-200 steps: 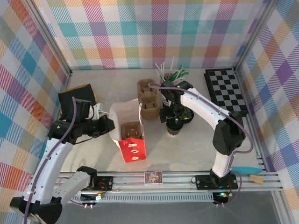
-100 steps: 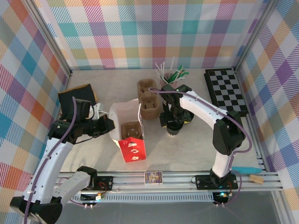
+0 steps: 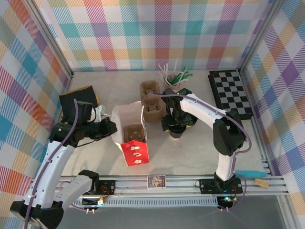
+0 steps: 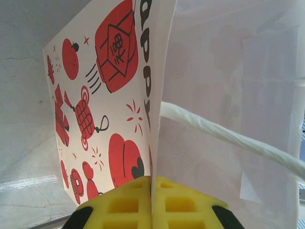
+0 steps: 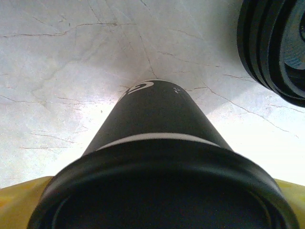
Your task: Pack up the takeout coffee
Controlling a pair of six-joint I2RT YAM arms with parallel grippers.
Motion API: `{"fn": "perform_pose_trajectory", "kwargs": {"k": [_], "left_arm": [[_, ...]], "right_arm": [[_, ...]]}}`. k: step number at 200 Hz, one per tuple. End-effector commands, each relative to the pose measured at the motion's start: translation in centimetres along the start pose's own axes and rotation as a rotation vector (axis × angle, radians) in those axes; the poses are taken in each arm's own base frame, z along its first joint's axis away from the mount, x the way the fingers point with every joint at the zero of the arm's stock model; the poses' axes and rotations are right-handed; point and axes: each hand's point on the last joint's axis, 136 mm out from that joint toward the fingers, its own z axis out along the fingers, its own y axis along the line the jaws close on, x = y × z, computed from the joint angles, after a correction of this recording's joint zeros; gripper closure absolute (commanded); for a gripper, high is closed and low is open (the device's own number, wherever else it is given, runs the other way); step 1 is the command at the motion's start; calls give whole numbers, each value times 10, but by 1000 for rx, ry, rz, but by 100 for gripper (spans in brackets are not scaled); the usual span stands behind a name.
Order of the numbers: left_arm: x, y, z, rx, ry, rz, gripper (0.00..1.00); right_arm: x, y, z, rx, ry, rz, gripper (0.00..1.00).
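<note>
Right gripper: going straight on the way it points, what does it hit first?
The right gripper points down with the takeout coffee between its fingers, so it would likely meet the cup's top first.

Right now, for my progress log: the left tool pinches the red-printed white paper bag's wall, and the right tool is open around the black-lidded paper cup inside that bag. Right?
Not inside. The top external view shows the right tool open around the black-lidded paper cup outside the red-printed white paper bag, on its right. The left tool does pinch the bag's wall.
</note>
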Motion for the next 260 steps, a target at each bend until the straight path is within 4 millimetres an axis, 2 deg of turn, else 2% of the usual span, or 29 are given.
{"fn": "perform_pose_trajectory", "kwargs": {"k": [1,62,145,194,260], "left_arm": [[-2,8,3,-19,-7,-1,100],[-3,8,4,-22,-9,-3,100],[-3,9,4,-26,-10,-4,100],[-3,10,3,-31,-13,-3,100],[-2,12,2,-39,-19,4,100]], "right_arm": [[-1,0,3,-6,8,-4,1],[3,2,10,-26,24,7,0],[5,-4,18,5,17,28,0],[5,-5,21,21,17,31,10],[9,-8,32,94,35,19,10]]}}
